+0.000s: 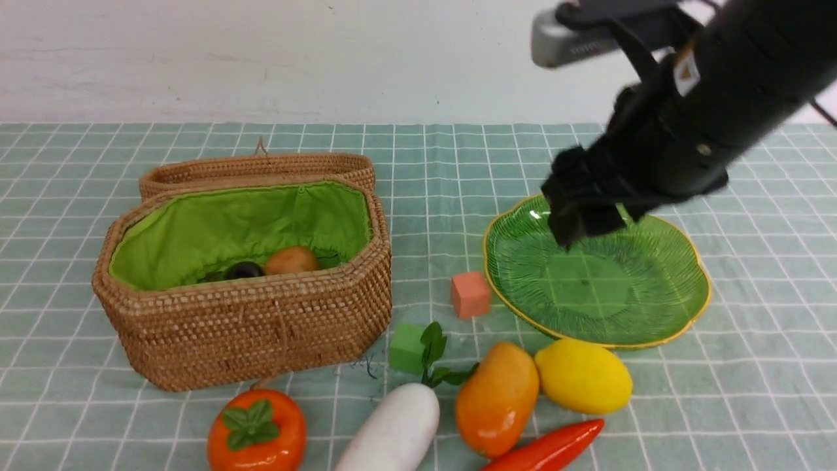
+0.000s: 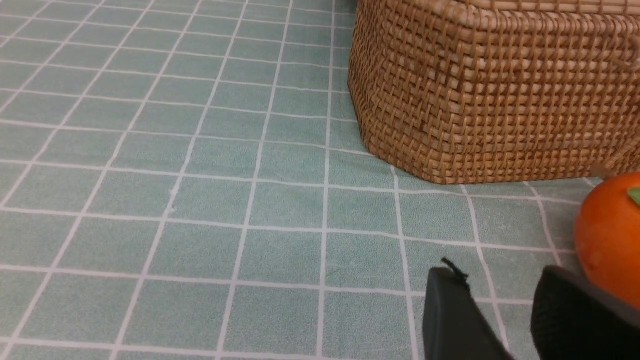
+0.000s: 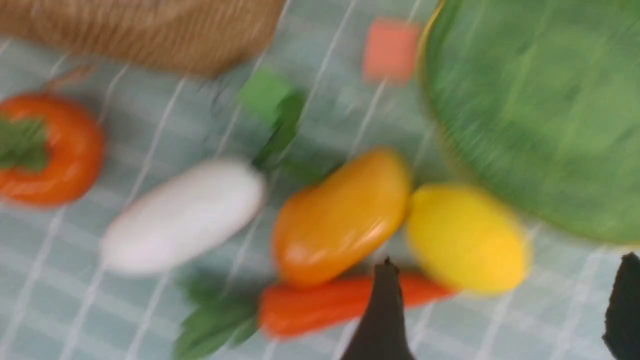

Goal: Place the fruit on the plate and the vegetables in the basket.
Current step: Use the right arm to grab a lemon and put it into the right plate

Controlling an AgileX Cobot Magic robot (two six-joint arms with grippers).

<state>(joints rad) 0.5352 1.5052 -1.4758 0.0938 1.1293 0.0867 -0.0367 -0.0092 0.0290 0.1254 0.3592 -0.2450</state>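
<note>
The basket stands open at the left with the potato and eggplant inside. The plate lies empty at the right. In front lie the persimmon, radish, mango, lemon and chili. My right gripper moves above the table in front of the plate. In its blurred wrist view it is open and empty above the lemon. My left gripper is open and empty, low over the cloth beside the persimmon and the basket.
A salmon cube and a green cube sit between the basket and the plate. The basket's lid lies open behind it. A checked green cloth covers the table, and a white wall stands behind.
</note>
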